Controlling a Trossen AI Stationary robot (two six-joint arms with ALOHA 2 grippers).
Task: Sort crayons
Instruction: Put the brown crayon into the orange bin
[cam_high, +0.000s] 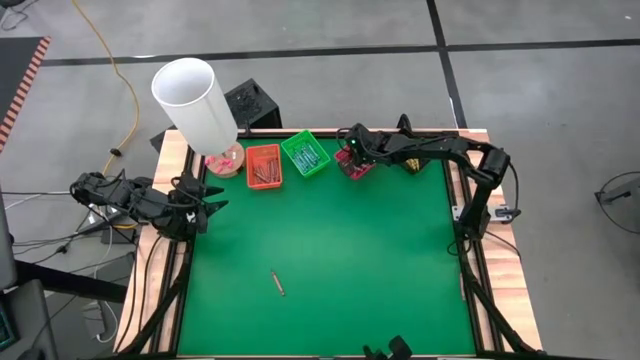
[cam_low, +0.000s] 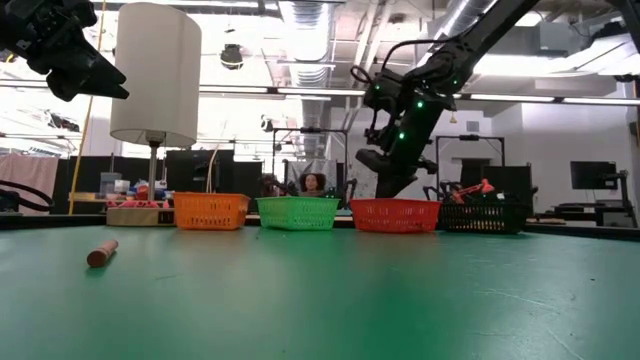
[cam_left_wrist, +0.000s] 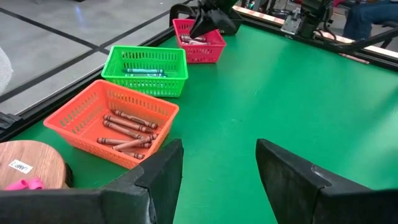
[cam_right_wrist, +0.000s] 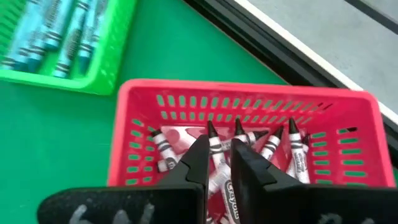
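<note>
A green table (cam_high: 330, 250) seen from above, with a row of small trays along its far edge; from the left, an orange tray (cam_high: 264, 165), a green tray (cam_high: 305, 153) and a pink tray (cam_high: 355, 164), with a black tray (cam_low: 483, 215) showing at the end of the row in the low view; the right gripper (cam_right_wrist: 217, 163) hangs directly over the pink tray, its fingers (cam_right_wrist: 196, 163) a narrow gap apart, with a white-wrapped crayon (cam_right_wrist: 216, 163) standing in that gap, though whether it is gripped or loose cannot be told; more pale crayons (cam_right_wrist: 273, 146) lie heaped in the pink tray beneath it; blue crayons (cam_right_wrist: 59, 25) fill the green tray just beside; brown crayons (cam_left_wrist: 127, 130) lie in the orange tray; one lone crayon (cam_high: 278, 283) rests on the bare mat in the left front part of the table, well apart from every tray; the left gripper (cam_left_wrist: 219, 168) waits at the table's left edge, raised above the surface, its fingers spread wide and holding nothing; a lamp (cam_high: 197, 103) with a white shade stands on a round wooden base at the far left corner, beside the orange tray; a person (cam_low: 313, 184) shows in the room beyond the table.
</note>
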